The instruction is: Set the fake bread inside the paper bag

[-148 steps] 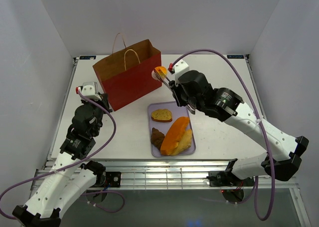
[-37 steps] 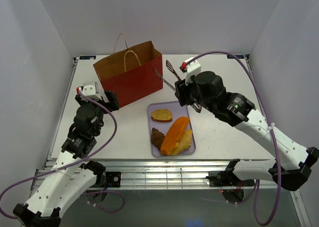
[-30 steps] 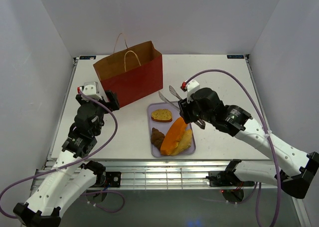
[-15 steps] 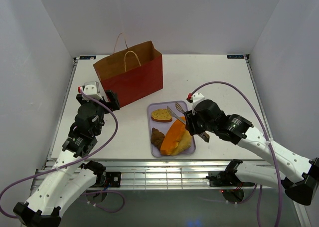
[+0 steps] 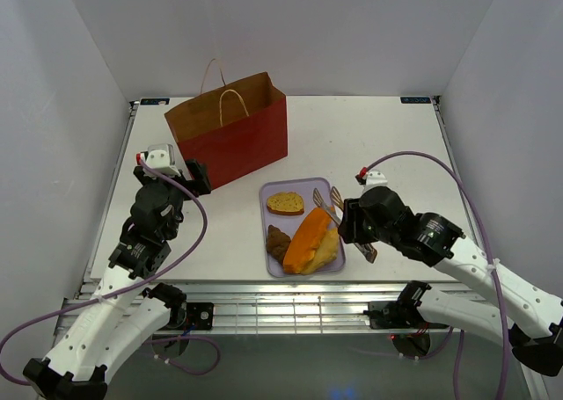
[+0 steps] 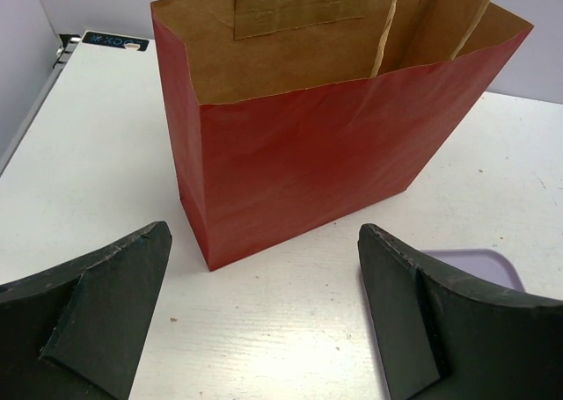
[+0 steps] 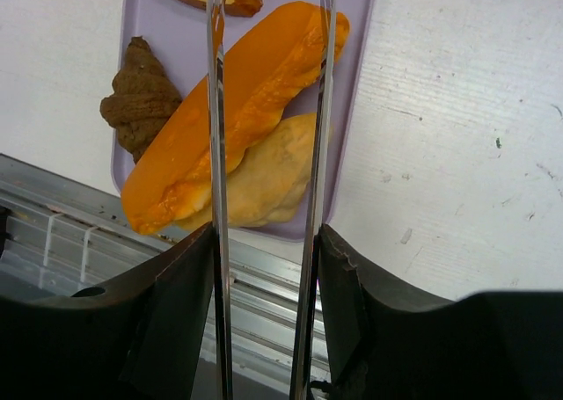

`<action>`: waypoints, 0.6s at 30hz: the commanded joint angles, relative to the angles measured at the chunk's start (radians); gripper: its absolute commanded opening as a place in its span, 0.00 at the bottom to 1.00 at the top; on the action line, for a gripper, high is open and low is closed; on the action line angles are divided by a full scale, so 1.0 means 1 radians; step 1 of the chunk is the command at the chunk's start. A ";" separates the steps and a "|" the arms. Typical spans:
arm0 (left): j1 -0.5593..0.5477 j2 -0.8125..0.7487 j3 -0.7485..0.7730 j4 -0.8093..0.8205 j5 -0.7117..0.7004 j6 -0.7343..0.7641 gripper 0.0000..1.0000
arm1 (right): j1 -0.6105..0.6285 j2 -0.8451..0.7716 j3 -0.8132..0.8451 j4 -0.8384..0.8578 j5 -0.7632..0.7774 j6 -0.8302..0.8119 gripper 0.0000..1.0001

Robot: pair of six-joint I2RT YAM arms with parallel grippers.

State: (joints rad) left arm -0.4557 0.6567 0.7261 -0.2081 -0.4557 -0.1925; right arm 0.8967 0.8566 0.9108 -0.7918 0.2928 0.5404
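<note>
Tongs do the picking here: the right end effector is closed on their handles, squeezing them only part way, so the two thin blades stand apart and reach out over the right side of the tray. In the right wrist view the blades straddle the long orange loaf, which lies slanted on top of a yellow piece. Nothing is pinched between them, and I cannot tell whether the tips touch the loaf. A dark brown piece and a toast slice lie on the same tray, so all four pieces wait there, near the paper bag rather than in it. The bag stands upright on the tabletop with its mouth open upward, ready for drops from above. The left end effector hangs spread wide just in front of the bag's red face, apart from it, probably placed to steady the bag if it shifts.
</note>
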 commanded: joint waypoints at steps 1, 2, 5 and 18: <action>-0.006 -0.005 -0.007 0.013 0.017 0.001 0.98 | -0.004 -0.031 -0.021 -0.015 0.023 0.125 0.53; -0.006 -0.005 -0.007 0.013 0.020 0.001 0.98 | -0.004 -0.036 -0.030 -0.017 0.020 0.154 0.54; -0.006 -0.005 -0.007 0.013 0.026 -0.002 0.98 | -0.004 -0.057 -0.047 -0.041 0.040 0.205 0.56; -0.006 -0.009 -0.007 0.013 0.034 -0.002 0.98 | -0.002 -0.126 -0.118 -0.026 -0.003 0.282 0.56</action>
State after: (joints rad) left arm -0.4557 0.6575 0.7261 -0.2054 -0.4328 -0.1925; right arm 0.8967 0.7403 0.8032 -0.8585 0.2981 0.7822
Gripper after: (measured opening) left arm 0.979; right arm 0.566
